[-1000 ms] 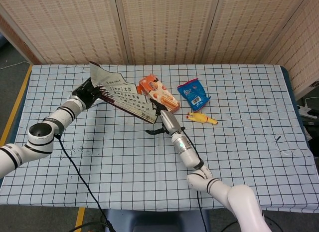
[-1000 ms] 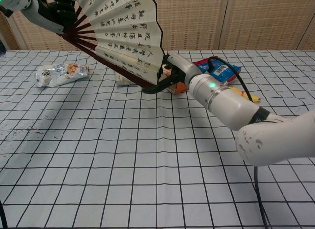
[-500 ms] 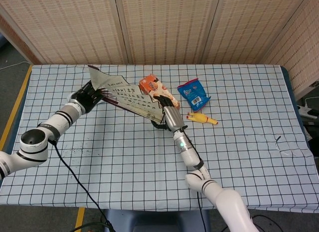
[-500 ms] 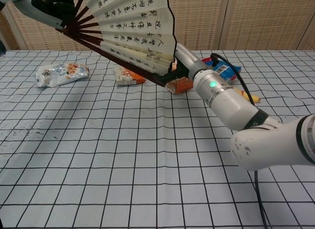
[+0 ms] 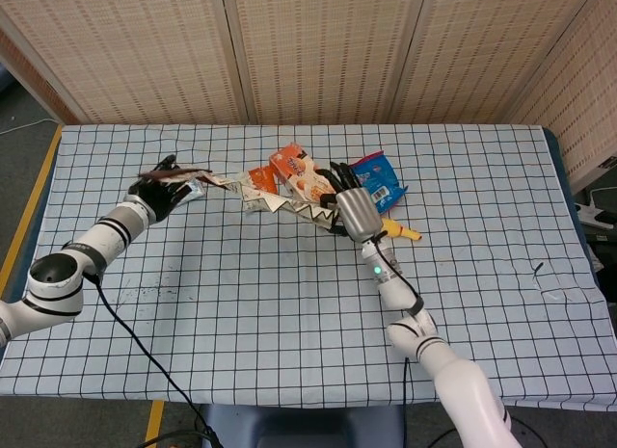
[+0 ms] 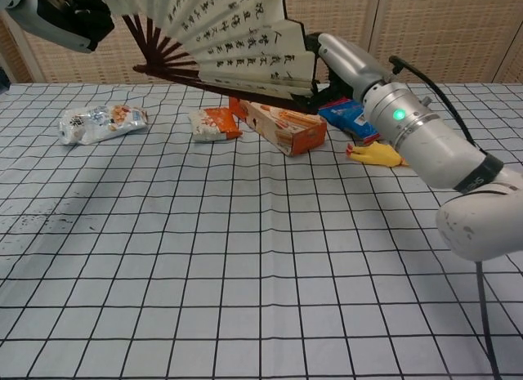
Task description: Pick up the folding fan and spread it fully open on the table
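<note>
folding fan (image 6: 229,37) spread wide, held above tabletop (image 6: 245,257) near far edge, left hand (image 6: 78,16) near pivot end, not gripping it, right hand (image 6: 327,57) holds outer rib, orange box (image 6: 282,127) below

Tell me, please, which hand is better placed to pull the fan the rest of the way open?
Right, I think. The right hand grips the fan's free outer edge and can swing it round, while the left hand is not holding the pivot end.
</note>
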Robot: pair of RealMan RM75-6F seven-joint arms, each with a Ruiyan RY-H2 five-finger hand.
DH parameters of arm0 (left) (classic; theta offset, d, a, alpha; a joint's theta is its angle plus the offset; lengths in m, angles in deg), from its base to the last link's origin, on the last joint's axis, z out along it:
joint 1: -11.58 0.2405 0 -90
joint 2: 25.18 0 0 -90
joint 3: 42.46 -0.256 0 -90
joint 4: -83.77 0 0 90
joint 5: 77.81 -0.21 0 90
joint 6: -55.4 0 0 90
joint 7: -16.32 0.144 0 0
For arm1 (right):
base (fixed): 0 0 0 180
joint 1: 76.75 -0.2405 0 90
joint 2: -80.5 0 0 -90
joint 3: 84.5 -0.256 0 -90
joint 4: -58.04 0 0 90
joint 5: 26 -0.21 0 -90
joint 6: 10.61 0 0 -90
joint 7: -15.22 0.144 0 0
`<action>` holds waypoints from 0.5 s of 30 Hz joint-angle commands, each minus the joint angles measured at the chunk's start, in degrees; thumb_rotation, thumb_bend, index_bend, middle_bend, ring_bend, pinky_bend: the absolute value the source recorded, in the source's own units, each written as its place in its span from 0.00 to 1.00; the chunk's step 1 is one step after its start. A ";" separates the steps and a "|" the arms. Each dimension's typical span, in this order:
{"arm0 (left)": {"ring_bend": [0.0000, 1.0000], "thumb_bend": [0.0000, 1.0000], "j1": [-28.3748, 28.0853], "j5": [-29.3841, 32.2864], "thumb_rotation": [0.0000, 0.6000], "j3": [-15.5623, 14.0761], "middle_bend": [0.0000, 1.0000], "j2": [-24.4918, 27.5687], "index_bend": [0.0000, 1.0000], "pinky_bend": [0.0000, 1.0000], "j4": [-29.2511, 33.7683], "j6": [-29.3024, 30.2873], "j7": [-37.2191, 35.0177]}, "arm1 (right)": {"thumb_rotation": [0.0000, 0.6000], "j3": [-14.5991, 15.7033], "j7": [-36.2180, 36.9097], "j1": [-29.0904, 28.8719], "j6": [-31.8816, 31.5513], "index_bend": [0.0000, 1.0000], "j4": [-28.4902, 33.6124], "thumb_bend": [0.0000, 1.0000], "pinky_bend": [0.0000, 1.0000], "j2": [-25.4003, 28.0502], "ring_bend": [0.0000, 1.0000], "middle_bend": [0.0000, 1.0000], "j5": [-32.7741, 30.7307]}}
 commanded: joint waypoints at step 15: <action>0.92 0.72 1.23 -2.68 1.00 -2.00 1.00 -0.84 0.79 1.00 -2.25 -1.10 0.03 | 1.00 8.41 -4.38 8.99 -4.46 0.73 6.68 0.43 0.00 10.23 0.00 0.15 5.88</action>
